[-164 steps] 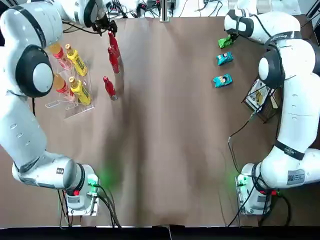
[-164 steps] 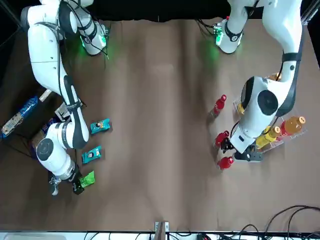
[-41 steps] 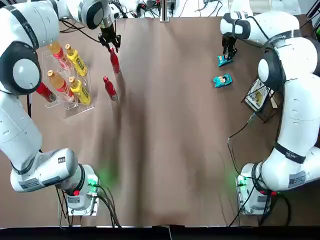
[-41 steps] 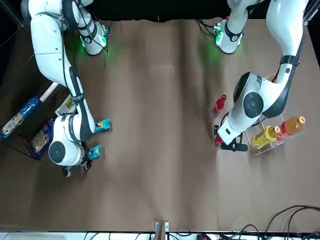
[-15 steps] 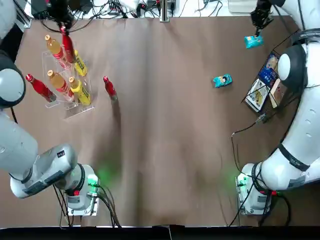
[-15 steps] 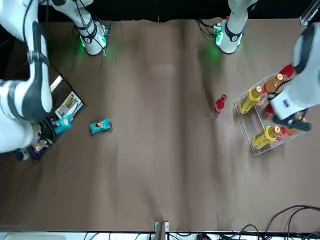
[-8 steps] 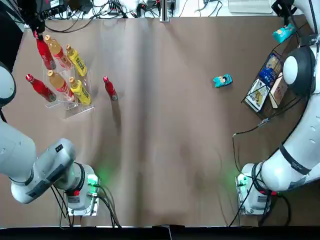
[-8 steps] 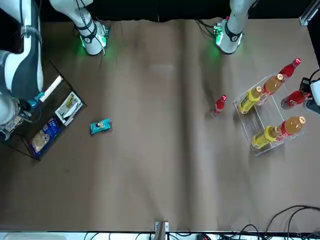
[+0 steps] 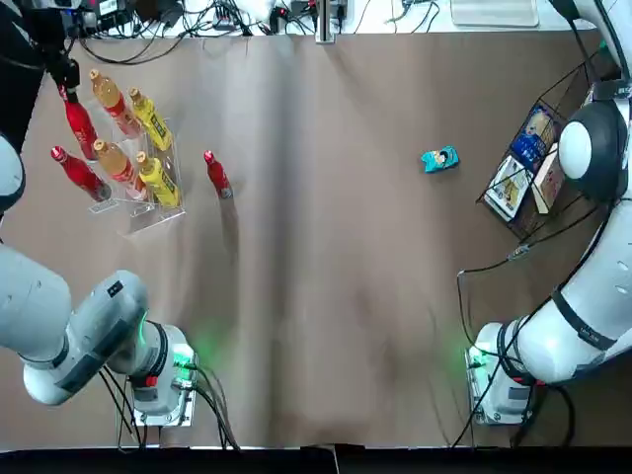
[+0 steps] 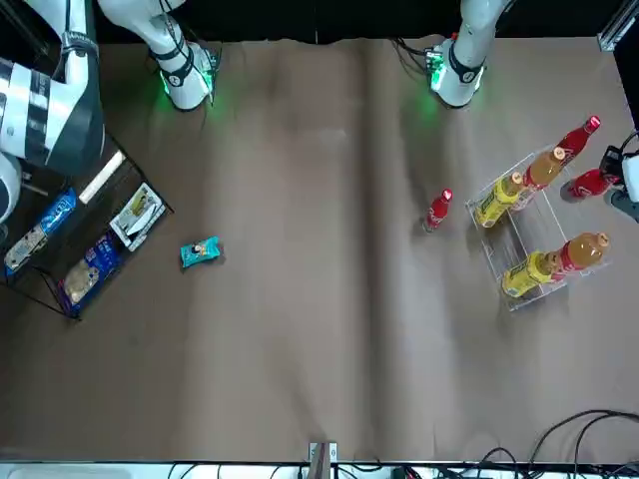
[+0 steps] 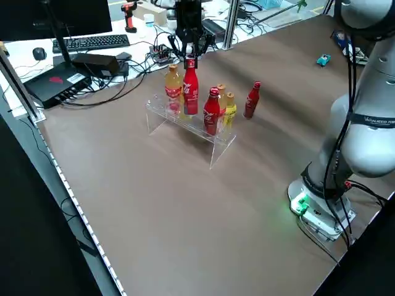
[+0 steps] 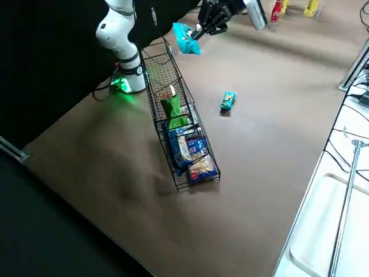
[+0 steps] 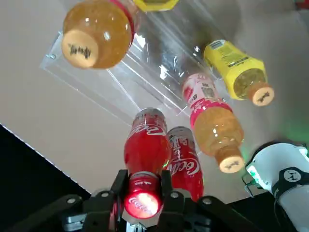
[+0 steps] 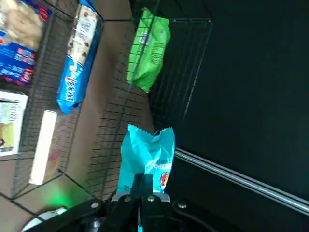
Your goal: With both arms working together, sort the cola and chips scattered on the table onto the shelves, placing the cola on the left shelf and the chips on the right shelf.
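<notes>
Meanwhile, the left gripper pinches a cola upright at the left shelf's edge; the right gripper grips teal chips by the right shelf's end

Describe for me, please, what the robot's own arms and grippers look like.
Both arms are white with rounded joints, black bands and dark joint covers, and black cables run along them. Their bases glow green. The left gripper and right gripper are black, with slim fingers and silvery screws.
</notes>
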`<action>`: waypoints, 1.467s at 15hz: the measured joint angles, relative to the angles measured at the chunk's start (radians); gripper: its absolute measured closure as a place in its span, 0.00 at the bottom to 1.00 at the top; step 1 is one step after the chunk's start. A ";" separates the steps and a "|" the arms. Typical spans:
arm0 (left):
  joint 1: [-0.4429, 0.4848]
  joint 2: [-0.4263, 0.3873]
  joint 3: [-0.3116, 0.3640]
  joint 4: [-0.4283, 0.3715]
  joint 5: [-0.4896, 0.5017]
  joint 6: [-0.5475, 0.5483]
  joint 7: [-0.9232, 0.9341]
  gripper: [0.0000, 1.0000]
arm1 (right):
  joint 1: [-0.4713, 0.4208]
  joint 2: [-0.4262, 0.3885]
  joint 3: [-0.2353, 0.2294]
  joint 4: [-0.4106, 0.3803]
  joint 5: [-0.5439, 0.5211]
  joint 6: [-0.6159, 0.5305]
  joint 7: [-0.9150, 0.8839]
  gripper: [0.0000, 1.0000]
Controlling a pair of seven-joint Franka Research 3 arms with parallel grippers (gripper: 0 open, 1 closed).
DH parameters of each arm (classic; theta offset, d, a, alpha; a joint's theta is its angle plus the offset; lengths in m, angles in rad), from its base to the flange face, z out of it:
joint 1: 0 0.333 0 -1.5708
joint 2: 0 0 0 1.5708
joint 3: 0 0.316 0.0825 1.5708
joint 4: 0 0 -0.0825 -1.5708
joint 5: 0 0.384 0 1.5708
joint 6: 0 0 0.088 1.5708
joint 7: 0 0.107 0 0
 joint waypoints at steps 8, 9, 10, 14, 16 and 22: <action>0.070 -0.028 -0.002 -0.100 -0.050 0.105 0.058 0.68 | -0.183 0.011 -0.006 -0.057 -0.004 0.079 -0.047 0.99; 0.070 -0.029 -0.002 -0.102 -0.055 0.109 0.058 0.68 | -0.186 0.014 -0.006 -0.075 -0.004 0.100 -0.046 0.99; 0.070 -0.031 -0.002 -0.104 -0.063 0.111 0.058 0.68 | -0.185 0.019 -0.005 -0.089 -0.004 0.113 -0.045 0.99; 0.070 -0.038 -0.006 -0.108 -0.069 0.123 0.057 0.63 | -0.173 0.047 0.001 -0.105 -0.004 0.124 -0.042 0.98; 0.070 -0.045 -0.012 -0.108 -0.069 0.128 0.056 0.46 | -0.168 0.049 0.002 -0.108 -0.004 0.123 -0.042 0.85; 0.071 -0.062 -0.017 -0.084 -0.070 0.131 0.039 0.06 | -0.162 0.053 0.008 -0.117 -0.001 0.113 -0.065 0.70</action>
